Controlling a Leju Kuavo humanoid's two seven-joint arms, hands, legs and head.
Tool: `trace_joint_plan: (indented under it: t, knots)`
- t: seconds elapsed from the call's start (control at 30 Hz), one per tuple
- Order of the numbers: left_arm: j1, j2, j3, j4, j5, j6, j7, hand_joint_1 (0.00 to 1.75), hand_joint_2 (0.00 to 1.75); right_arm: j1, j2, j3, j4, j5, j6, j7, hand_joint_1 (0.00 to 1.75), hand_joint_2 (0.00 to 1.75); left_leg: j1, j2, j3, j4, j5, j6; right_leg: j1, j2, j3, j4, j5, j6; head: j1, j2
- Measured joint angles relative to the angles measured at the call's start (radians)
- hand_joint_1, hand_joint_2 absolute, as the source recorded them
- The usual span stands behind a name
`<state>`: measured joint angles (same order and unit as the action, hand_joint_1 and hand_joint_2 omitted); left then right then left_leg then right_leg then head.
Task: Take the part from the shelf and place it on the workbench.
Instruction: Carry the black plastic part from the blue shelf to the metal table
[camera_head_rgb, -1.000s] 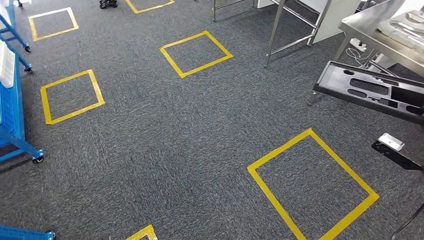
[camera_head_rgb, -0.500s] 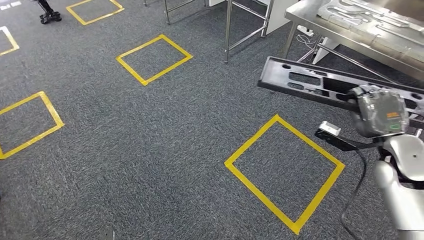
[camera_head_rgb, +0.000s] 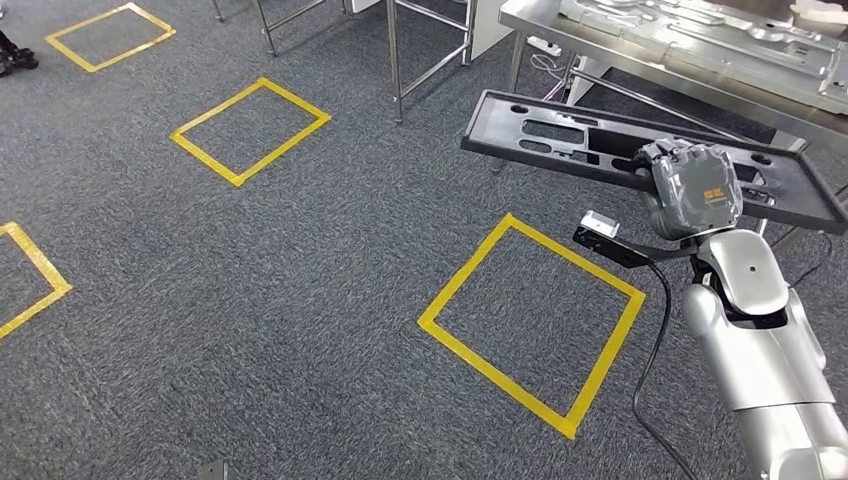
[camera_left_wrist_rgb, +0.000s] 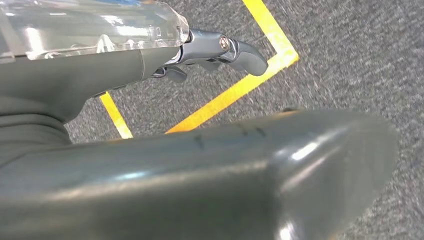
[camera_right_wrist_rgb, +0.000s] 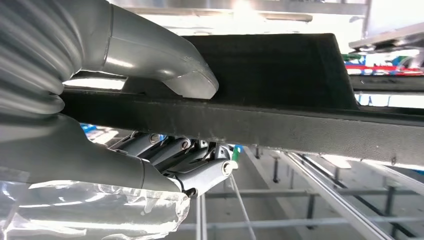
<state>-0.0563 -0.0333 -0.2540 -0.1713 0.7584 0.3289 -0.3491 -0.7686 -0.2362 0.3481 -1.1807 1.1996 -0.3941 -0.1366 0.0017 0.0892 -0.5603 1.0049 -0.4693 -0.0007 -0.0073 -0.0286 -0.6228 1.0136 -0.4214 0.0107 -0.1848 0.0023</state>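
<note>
One long black part (camera_head_rgb: 560, 140) rides in our right hand (camera_head_rgb: 690, 188) in the head view, held near its middle and level above the carpet (camera_head_rgb: 330, 290), just short of the steel workbench (camera_head_rgb: 640, 50), which already carries pale moulded pieces (camera_head_rgb: 700, 25). We judge the long overhang risky: a turn could swing its far end into the bench legs (camera_head_rgb: 395, 60), and the off-centre load could twist in our grasp. Open carpet with yellow taped squares (camera_head_rgb: 530, 315) leaves room on the near side. From the left wrist, our left hand (camera_left_wrist_rgb: 210, 50) hangs over the carpet with its fingers curled inward on nothing. From the right wrist, the thumb (camera_right_wrist_rgb: 165, 65) presses one face of the part's edge and the fingers (camera_right_wrist_rgb: 190, 160) clamp the other, firmly closed.
</note>
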Motion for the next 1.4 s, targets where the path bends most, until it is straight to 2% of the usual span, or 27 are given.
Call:
trace_joint_plan:
  t: [0.07,0.13,0.17,0.2,0.23,0.27,0.33,0.37,0.4,0.57,0.6,0.67,0.7,0.73,0.77,0.8,0.87,0.9,0.97,1.03,1.1,1.2,1.23,1.27,1.3,1.37,1.4]
  knots:
    - [0.000,0.000,0.000,0.000,0.000,0.000,0.001,0.00,0.00,-0.012,0.007,-0.001,0.009,-0.005,-0.001,0.003,1.75,1.75,0.003,-0.026,-0.012,0.035,-0.024,-0.009,-0.006,0.008,0.006,-0.006,0.000,-0.012,0.000,0.000]
    - [0.002,0.001,0.000,0.000,0.000,0.002,0.002,0.00,0.00,-0.028,0.015,-0.002,0.016,-0.014,-0.001,0.004,1.75,1.75,0.006,-0.066,-0.068,0.155,-0.084,-0.013,-0.007,0.015,0.010,-0.008,-0.002,-0.023,0.000,0.000]
    - [0.005,0.000,0.000,0.000,0.000,0.003,0.002,0.00,0.00,-0.034,0.018,-0.004,0.020,-0.019,0.000,0.005,1.75,1.75,0.008,-0.075,-0.108,0.231,-0.113,-0.015,-0.006,0.019,0.011,-0.008,-0.004,-0.026,-0.001,0.000]
    - [0.008,0.001,0.000,0.000,0.000,0.004,0.002,0.00,0.00,-0.039,0.021,-0.005,0.023,-0.021,0.000,0.005,1.75,1.75,0.008,-0.079,-0.141,0.289,-0.128,-0.017,-0.005,0.024,0.012,-0.007,-0.006,-0.028,-0.001,0.000]
    - [0.011,0.001,0.000,0.000,0.000,0.005,0.003,0.00,0.00,-0.041,0.024,-0.006,0.027,-0.023,0.001,0.004,1.75,1.75,0.008,-0.080,-0.159,0.312,-0.123,-0.017,-0.004,0.031,0.015,-0.006,-0.008,-0.028,-0.001,0.000]
    - [0.012,0.001,0.000,0.000,0.000,0.006,0.003,0.00,0.00,-0.043,0.026,-0.007,0.030,-0.024,0.001,0.004,1.75,1.75,0.008,-0.080,-0.155,0.288,-0.093,-0.016,-0.004,0.037,0.019,-0.005,-0.011,-0.027,-0.001,0.000]
    - [0.014,0.001,0.000,0.000,0.000,0.006,0.003,0.00,0.00,-0.048,0.029,-0.009,0.035,-0.029,0.001,0.001,1.75,1.75,0.009,-0.082,-0.107,0.156,-0.008,-0.011,-0.004,0.047,0.026,0.000,-0.020,-0.022,-0.001,0.000]
    - [0.015,0.001,0.000,0.000,0.001,0.007,0.004,0.00,0.00,-0.052,0.031,-0.009,0.037,-0.033,0.002,0.000,1.75,1.75,0.008,-0.085,-0.079,0.091,0.020,-0.008,-0.003,0.051,0.026,0.005,-0.025,-0.018,-0.001,0.000]
    - [0.015,0.001,0.000,0.000,0.001,0.007,0.005,0.00,0.00,-0.058,0.032,-0.010,0.039,-0.037,0.003,-0.001,1.75,1.75,0.008,-0.087,-0.062,0.050,0.032,-0.004,-0.001,0.054,0.025,0.009,-0.028,-0.013,-0.001,0.000]
    - [0.013,0.000,0.000,0.000,0.012,0.007,0.009,0.00,0.00,-0.079,0.033,-0.015,0.055,-0.045,0.013,-0.008,1.75,1.75,0.009,-0.087,-0.044,0.015,0.029,0.023,-0.003,0.053,0.012,0.031,-0.046,0.015,0.000,0.000]
    - [0.013,0.000,0.000,0.000,0.015,0.007,0.010,0.00,0.00,-0.085,0.033,-0.015,0.059,-0.047,0.015,-0.011,1.75,1.75,0.010,-0.086,-0.041,0.011,0.030,0.028,-0.004,0.047,-0.007,0.070,-0.067,0.020,0.000,0.000]
    - [0.013,0.000,0.000,0.000,0.017,0.007,0.010,0.00,0.00,-0.093,0.034,-0.016,0.066,-0.053,0.017,-0.013,1.75,1.75,0.010,-0.086,-0.038,0.009,0.027,0.034,-0.006,0.039,-0.077,0.200,-0.121,0.027,0.000,0.000]
    - [0.013,0.000,0.000,0.000,0.017,0.007,0.010,0.00,0.00,-0.095,0.034,-0.016,0.071,-0.055,0.018,-0.014,1.75,1.75,0.010,-0.086,-0.036,0.010,0.025,0.035,-0.007,0.038,-0.113,0.262,-0.138,0.030,0.000,0.000]
    - [0.014,-0.001,0.000,0.000,0.018,0.008,0.010,0.00,0.00,-0.095,0.035,-0.016,0.076,-0.058,0.019,-0.015,1.75,1.75,0.010,-0.086,-0.032,0.010,0.021,0.036,-0.007,0.037,-0.136,0.293,-0.135,0.031,0.000,0.000]
    - [0.015,-0.001,0.000,0.000,0.018,0.009,0.010,0.00,0.00,-0.095,0.035,-0.016,0.081,-0.061,0.021,-0.016,1.75,1.75,0.010,-0.086,-0.027,0.011,0.017,0.035,-0.008,0.036,-0.139,0.286,-0.113,0.031,0.000,0.000]
    - [0.015,-0.002,0.000,0.000,0.019,0.011,0.010,0.00,0.00,-0.097,0.036,-0.016,0.086,-0.065,0.023,-0.019,1.75,1.75,0.010,-0.086,-0.020,0.012,0.012,0.033,-0.008,0.034,-0.122,0.237,-0.072,0.030,0.000,0.000]
    - [0.014,-0.002,0.000,0.000,0.020,0.015,0.009,0.00,0.00,-0.105,0.040,-0.016,0.094,-0.070,0.026,-0.022,1.75,1.75,0.008,-0.086,-0.005,0.012,-0.001,0.026,-0.005,0.028,-0.062,0.099,0.004,0.022,0.000,0.000]
    - [0.013,-0.003,0.000,0.000,0.020,0.016,0.009,0.00,0.00,-0.112,0.041,-0.016,0.098,-0.072,0.027,-0.023,1.75,1.75,0.006,-0.086,-0.001,0.012,-0.005,0.022,-0.001,0.025,-0.038,0.047,0.019,0.017,0.000,0.000]
    - [0.012,-0.003,0.000,0.000,0.020,0.017,0.008,0.00,0.00,-0.125,0.045,-0.016,0.106,-0.075,0.029,-0.024,1.75,1.75,0.003,-0.083,0.001,0.008,-0.010,0.012,0.005,0.025,-0.022,0.015,0.011,0.005,0.000,0.000]
    - [0.012,-0.003,0.000,0.000,0.020,0.017,0.004,0.00,0.00,-0.132,0.049,-0.015,0.113,-0.077,0.029,-0.024,1.75,1.75,0.003,-0.080,0.004,0.008,-0.017,0.001,0.002,0.028,-0.016,0.005,0.006,-0.007,0.000,0.000]
    - [0.012,-0.004,0.000,0.000,0.020,0.018,-0.004,0.00,0.00,-0.139,0.054,-0.014,0.121,-0.079,0.029,-0.024,1.75,1.75,0.003,-0.079,-0.016,0.056,-0.043,-0.007,-0.004,0.029,-0.003,-0.004,0.002,-0.020,0.000,0.000]
    - [0.014,-0.006,0.000,0.000,0.020,0.017,-0.017,0.00,0.00,-0.145,0.061,-0.013,0.132,-0.088,0.034,-0.023,1.75,1.75,0.007,-0.081,-0.126,0.250,-0.109,-0.014,-0.003,0.038,0.014,-0.006,-0.011,-0.032,-0.001,0.000]
    - [0.017,-0.007,0.000,0.000,0.021,0.016,-0.020,0.00,0.00,-0.144,0.063,-0.013,0.136,-0.092,0.036,-0.023,1.75,1.75,0.008,-0.081,-0.157,0.294,-0.112,-0.015,-0.002,0.046,0.019,-0.005,-0.017,-0.032,-0.001,0.000]
    - [0.019,-0.008,0.000,0.000,0.021,0.015,-0.022,0.00,0.00,-0.144,0.065,-0.012,0.139,-0.095,0.039,-0.022,1.75,1.75,0.008,-0.081,-0.172,0.300,-0.094,-0.014,-0.002,0.056,0.026,-0.005,-0.023,-0.031,-0.001,0.000]
    - [0.021,-0.008,0.000,0.000,0.021,0.014,-0.023,0.00,0.00,-0.144,0.067,-0.011,0.142,-0.098,0.041,-0.022,1.75,1.75,0.008,-0.084,-0.165,0.264,-0.056,-0.013,-0.001,0.065,0.035,-0.004,-0.030,-0.029,-0.001,0.000]
    - [0.023,-0.008,0.000,0.000,0.021,0.013,-0.024,0.00,0.00,-0.144,0.071,-0.010,0.145,-0.102,0.043,-0.022,1.75,1.75,0.010,-0.111,-0.118,0.129,0.032,-0.006,-0.001,0.082,0.053,-0.002,-0.045,-0.024,-0.001,0.000]
    - [0.025,-0.008,0.000,0.001,0.022,0.013,-0.025,0.00,0.00,-0.146,0.073,-0.010,0.147,-0.103,0.044,-0.022,1.75,1.75,0.010,-0.127,-0.093,0.069,0.052,-0.002,0.000,0.090,0.057,-0.001,-0.051,-0.019,-0.001,0.000]
